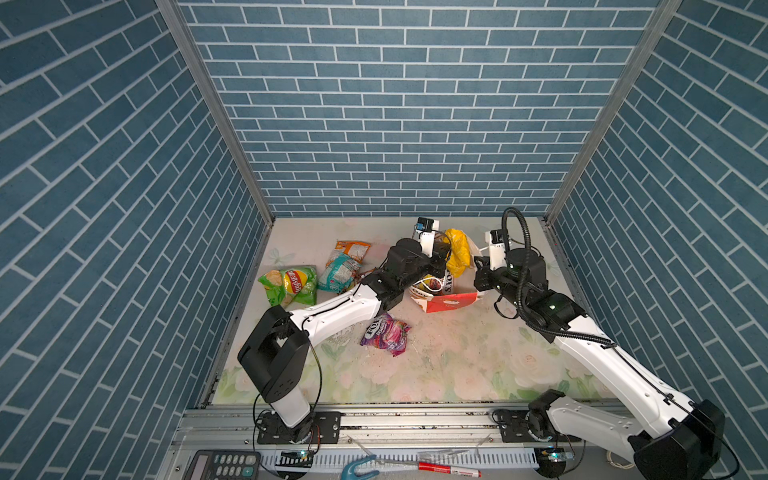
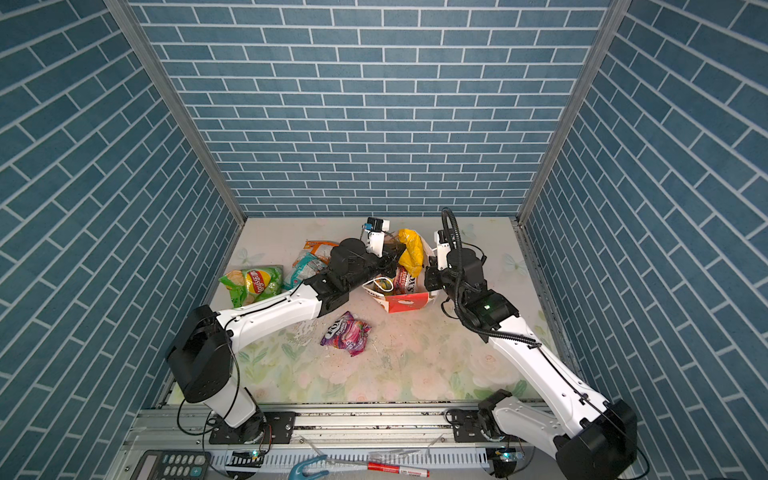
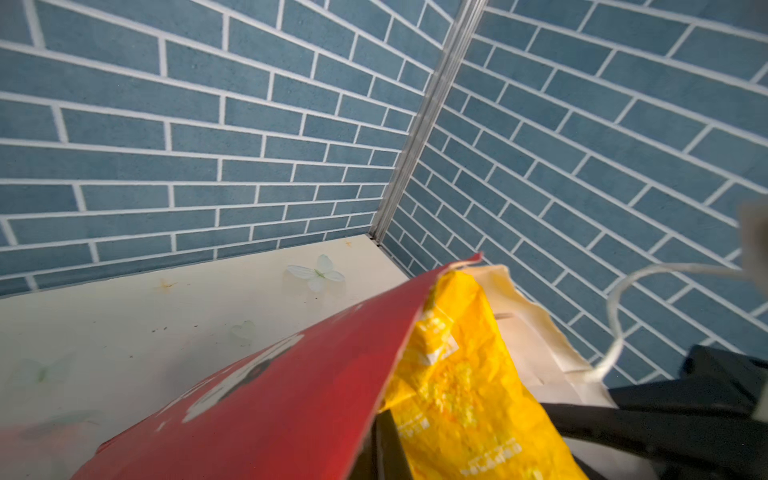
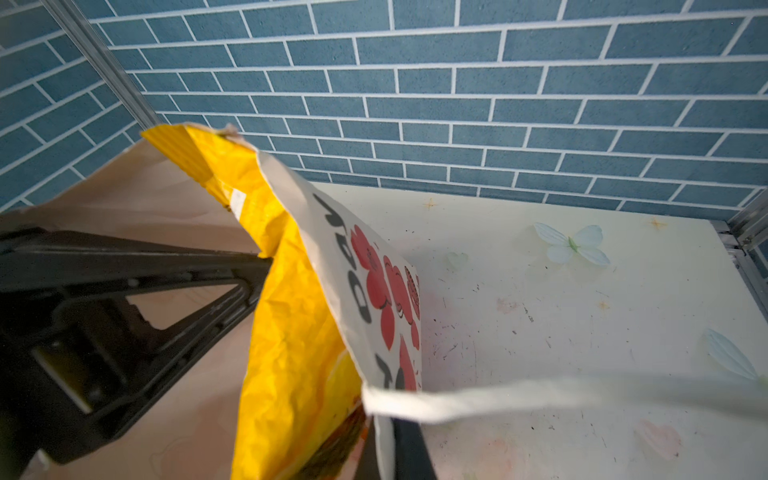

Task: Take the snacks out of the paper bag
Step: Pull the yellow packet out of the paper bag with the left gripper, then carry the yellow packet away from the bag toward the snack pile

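Purple packet (image 1: 385, 334) seen from top only.

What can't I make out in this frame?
- Snacks left in the bag: both top views, the left arm and yellow packet cover its mouth.
- Right gripper tips: right wrist view, the bag's handle and wall cover them.
- Yellow packet's print: blurred in both wrist views.
- Calculator: top views, cut by the bottom edge.
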{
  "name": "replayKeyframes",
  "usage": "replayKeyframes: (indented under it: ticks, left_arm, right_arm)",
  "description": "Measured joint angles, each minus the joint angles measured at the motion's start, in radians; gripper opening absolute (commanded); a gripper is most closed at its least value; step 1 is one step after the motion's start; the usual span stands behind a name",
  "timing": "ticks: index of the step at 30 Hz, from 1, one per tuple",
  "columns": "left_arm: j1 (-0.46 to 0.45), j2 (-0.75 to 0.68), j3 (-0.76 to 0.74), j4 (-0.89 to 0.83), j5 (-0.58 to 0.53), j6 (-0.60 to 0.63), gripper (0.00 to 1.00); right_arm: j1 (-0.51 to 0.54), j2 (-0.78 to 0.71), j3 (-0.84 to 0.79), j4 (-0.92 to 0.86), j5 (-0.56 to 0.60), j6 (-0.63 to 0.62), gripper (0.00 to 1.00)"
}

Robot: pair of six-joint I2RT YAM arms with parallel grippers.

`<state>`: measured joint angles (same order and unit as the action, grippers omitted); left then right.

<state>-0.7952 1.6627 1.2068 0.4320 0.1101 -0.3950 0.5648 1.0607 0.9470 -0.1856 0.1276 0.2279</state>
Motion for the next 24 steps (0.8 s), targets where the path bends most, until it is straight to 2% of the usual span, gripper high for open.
replayKeyframes:
  ticks: [12, 17, 24]
  left_arm:
    - [0.019, -0.002, -0.081, 0.218, 0.207, 0.014, 0.0]
    - [0.025, -0.017, -0.167, 0.345, 0.212, 0.013, 0.0]
    - [0.042, -0.037, -0.166, 0.409, 0.186, -0.004, 0.0]
  right_arm:
    - [0.0, -0.006, 0.012, -0.075, 0.019, 0.004, 0.0]
    - [0.0, -0.004, 0.021, -0.085, 0.016, 0.004, 0.0]
    - [0.0, 0.008, 0.026, -0.119, 0.019, 0.004, 0.0]
